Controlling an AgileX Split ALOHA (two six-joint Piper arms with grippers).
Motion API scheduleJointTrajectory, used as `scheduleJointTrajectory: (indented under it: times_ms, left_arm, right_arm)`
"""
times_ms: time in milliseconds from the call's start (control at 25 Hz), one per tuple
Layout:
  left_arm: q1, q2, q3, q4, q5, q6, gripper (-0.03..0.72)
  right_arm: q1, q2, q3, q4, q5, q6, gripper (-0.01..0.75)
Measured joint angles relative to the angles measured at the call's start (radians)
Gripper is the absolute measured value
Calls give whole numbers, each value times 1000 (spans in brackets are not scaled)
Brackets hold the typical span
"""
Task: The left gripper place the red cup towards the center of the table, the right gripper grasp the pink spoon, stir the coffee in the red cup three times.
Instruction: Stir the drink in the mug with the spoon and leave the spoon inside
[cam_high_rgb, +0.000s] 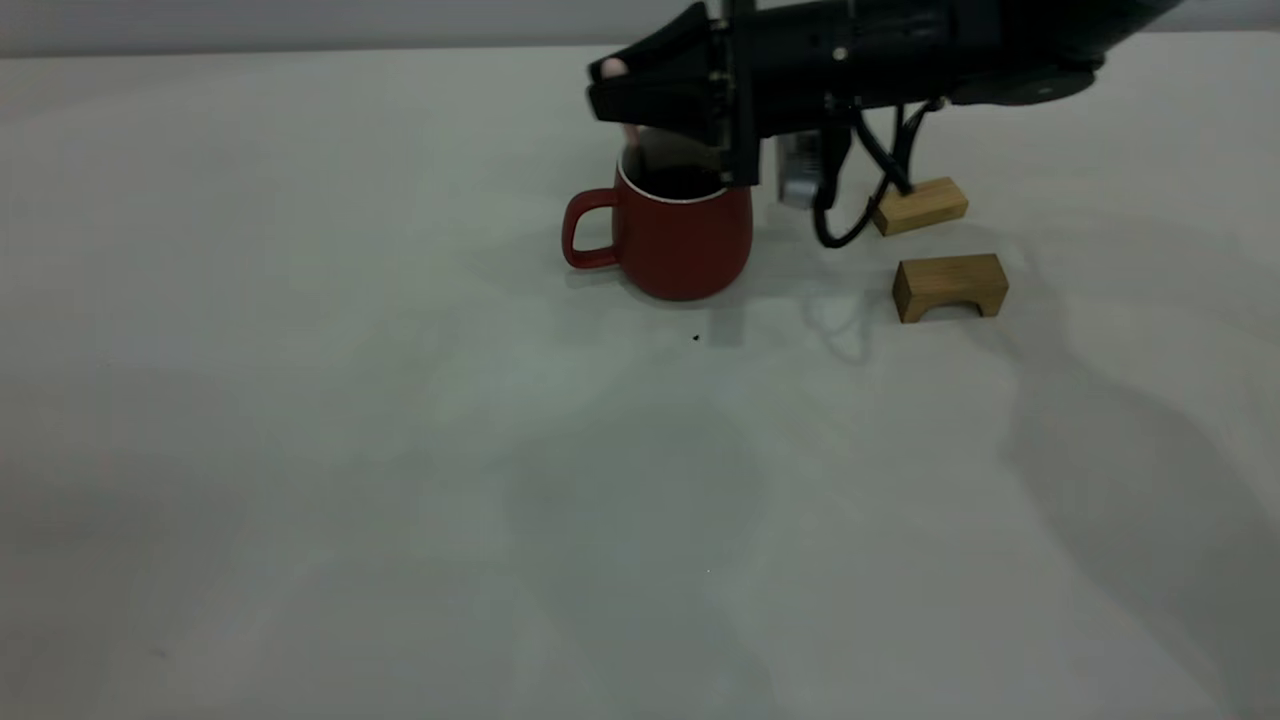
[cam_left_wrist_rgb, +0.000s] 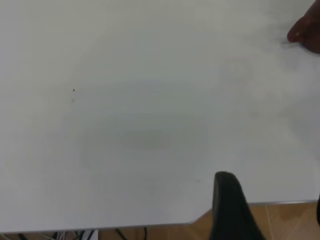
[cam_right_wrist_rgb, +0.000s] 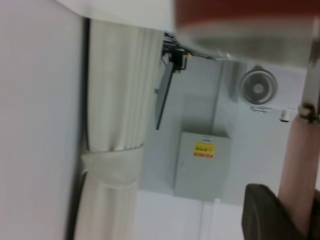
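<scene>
The red cup (cam_high_rgb: 672, 240) stands upright on the table (cam_high_rgb: 400, 450), handle to the view's left, with dark coffee (cam_high_rgb: 682, 183) inside. My right gripper (cam_high_rgb: 612, 95) reaches in from the right just above the cup's rim and is shut on the pink spoon (cam_high_rgb: 629, 134), whose handle slants down into the cup. Its bowl is hidden. The right wrist view shows the pink spoon (cam_right_wrist_rgb: 300, 165) pinched by the right gripper (cam_right_wrist_rgb: 295, 215), with the cup's rim (cam_right_wrist_rgb: 245, 30) beyond. My left gripper (cam_left_wrist_rgb: 274, 215) hangs over the table's edge, open and empty, far from the red cup (cam_left_wrist_rgb: 307, 32).
Two tan wooden blocks (cam_high_rgb: 920, 205) (cam_high_rgb: 950, 285) lie to the right of the cup, under the right arm. A tiny dark speck (cam_high_rgb: 696, 338) sits in front of the cup. Bare tabletop spreads across the front and left.
</scene>
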Motion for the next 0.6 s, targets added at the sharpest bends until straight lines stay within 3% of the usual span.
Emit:
scheduleJointTrajectory:
  times_ms: [200,600]
  left_arm:
    - [0,0,0,0,0,0,482]
    - [0,0,0,0,0,0,482]
  right_arm:
    - [-51,-5,6,0,-4,0,110]
    - [-51,-10,15,-6,-4,-3,133]
